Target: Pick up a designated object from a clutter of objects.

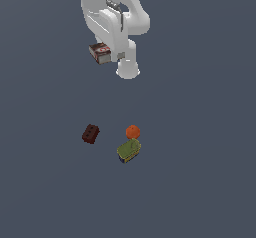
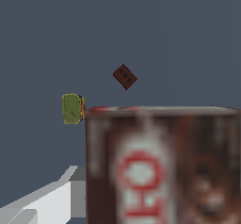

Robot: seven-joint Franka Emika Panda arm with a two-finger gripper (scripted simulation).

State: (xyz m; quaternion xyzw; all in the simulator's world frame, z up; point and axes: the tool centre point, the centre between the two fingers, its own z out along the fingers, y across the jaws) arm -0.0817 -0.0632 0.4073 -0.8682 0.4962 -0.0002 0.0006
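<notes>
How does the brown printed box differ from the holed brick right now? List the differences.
1. The brown printed box is up at the hand, apart from the other items; the holed brick lies on the floor near the orange ball and green can.
2. The box carries a red and white label and tan sides; the brick is plain dark red-brown with holes.
Both are small, dark, blocky items.

Flat even light, blurred wrist close-up
</notes>
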